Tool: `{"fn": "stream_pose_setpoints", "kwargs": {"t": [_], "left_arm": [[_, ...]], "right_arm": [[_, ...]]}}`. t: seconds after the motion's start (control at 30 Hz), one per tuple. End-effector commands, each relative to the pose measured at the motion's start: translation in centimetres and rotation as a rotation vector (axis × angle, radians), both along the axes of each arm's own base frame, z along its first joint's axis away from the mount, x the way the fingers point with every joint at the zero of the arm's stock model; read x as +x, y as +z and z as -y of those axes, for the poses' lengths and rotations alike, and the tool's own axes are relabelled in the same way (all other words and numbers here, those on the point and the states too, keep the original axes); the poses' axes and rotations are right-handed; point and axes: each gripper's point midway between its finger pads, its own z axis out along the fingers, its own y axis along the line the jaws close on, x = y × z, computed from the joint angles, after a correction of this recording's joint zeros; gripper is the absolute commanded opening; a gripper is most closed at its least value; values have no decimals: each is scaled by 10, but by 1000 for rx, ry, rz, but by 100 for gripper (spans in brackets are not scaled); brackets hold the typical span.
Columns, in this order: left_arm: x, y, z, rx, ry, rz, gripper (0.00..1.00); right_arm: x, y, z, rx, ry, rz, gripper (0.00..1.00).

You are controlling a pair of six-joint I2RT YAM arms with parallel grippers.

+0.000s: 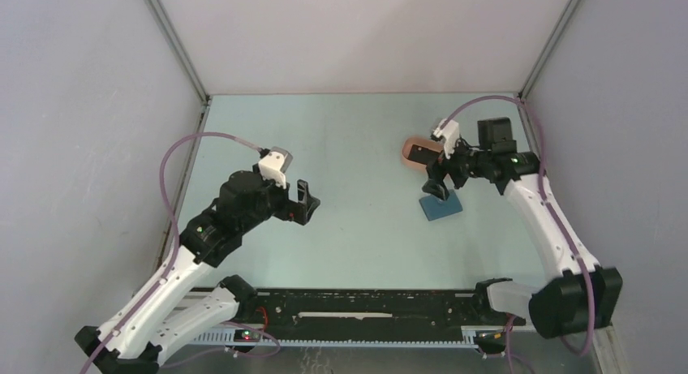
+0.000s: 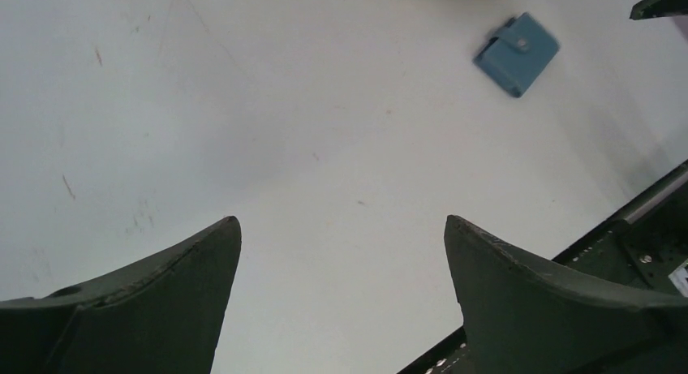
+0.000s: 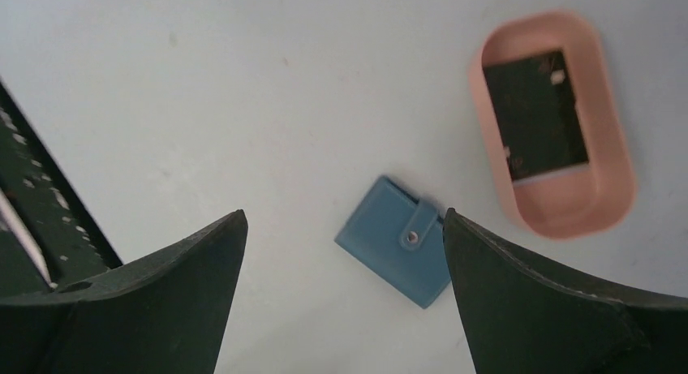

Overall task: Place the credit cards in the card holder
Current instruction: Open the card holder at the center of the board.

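Left end effector [image 2: 341, 221], right end effector [image 3: 342, 220]: wide. Right wrist view exposes dark card [image 3: 535, 114] in tray [image 3: 477, 114], two o'clock from card holder [image 3: 396, 249].

Closed blue card holder [image 3: 395, 251]; dark cards [image 3: 535, 114]

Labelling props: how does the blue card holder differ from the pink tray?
The card holder is dark blue and rectangular; the tray is peach-pink and oval. The card holder is smaller and folded shut; the tray is open-topped, with a dark card inside. Both lie flat, apart.
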Motion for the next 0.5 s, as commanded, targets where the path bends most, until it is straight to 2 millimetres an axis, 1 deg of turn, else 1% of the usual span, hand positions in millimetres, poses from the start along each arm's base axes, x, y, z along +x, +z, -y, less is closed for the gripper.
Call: {"fn": "stream_pose_setpoints", "kwargs": {"t": [0.0, 0.03, 0.1, 0.17, 0.23, 0.33, 0.43, 0.47], "left_arm": [[12, -28, -9, -10, 5, -49, 100], [15, -30, -13, -7, 30, -54, 100], [17, -29, -14, -23, 31, -62, 100], [20, -30, -15, -50, 36, -75, 100], [24, -31, -19, -76, 51, -89, 100], [28, -31, -18, -126, 46, -115, 100], [30, -35, -20, -143, 53, -140, 100], [31, -36, -19, -144, 52, -149, 100]], "right_arm": [[26, -52, 21, -196, -64, -47, 99], [30, -62, 21, -202, -77, -79, 99], [33, -83, 25, -226, -103, -147, 96], [33, -101, 35, -279, -133, -203, 92], [33, -116, 49, -302, -180, -254, 89], [35, -130, 69, -312, -269, -309, 82], [44, -144, 89, -331, -387, -351, 71], [46, -148, 94, -336, -418, -364, 69]]}}
